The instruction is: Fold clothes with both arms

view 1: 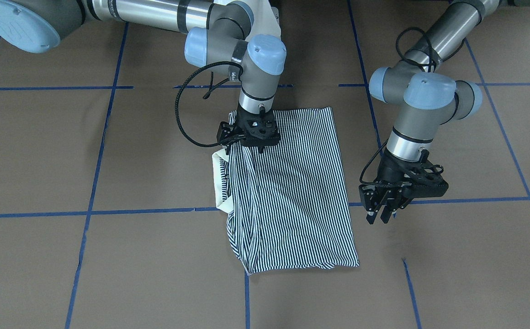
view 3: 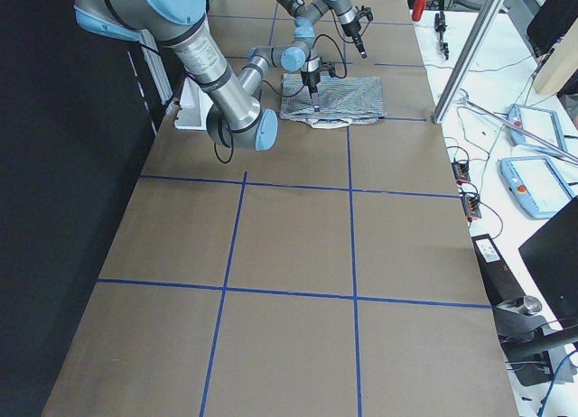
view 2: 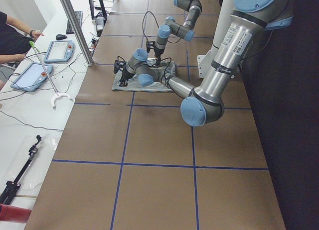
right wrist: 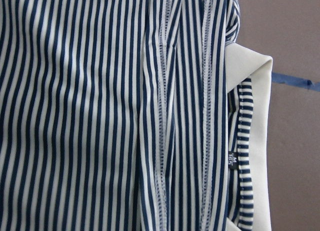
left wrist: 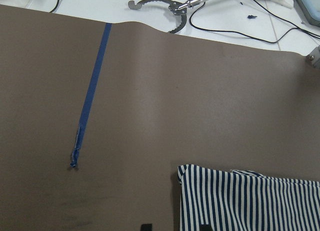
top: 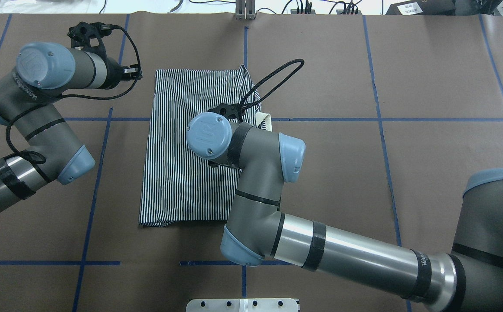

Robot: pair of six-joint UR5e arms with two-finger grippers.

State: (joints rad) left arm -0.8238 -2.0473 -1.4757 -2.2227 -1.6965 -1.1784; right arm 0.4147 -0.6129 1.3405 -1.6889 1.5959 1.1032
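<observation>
The striped polo shirt [view 1: 292,192] lies folded into a long rectangle on the brown table, also in the overhead view [top: 182,151]. Its cream collar [view 1: 219,183] sticks out at one long edge and shows close up in the right wrist view [right wrist: 250,141]. My right gripper [view 1: 259,148] points down onto the shirt near that edge. It is open and not gripping. My left gripper [view 1: 380,218] hangs beside the shirt's other long edge, off the cloth. It is partly open and empty, and the left wrist view shows its tips [left wrist: 173,227] near a shirt corner [left wrist: 250,201].
Blue tape lines [view 1: 155,211] divide the brown table cover into squares. Past the far table edge lie a metal grabber tool [left wrist: 165,6] and cables on a white floor. An upright metal post [view 3: 465,51] stands at that edge. The robot's white base [top: 243,304] is at the near side.
</observation>
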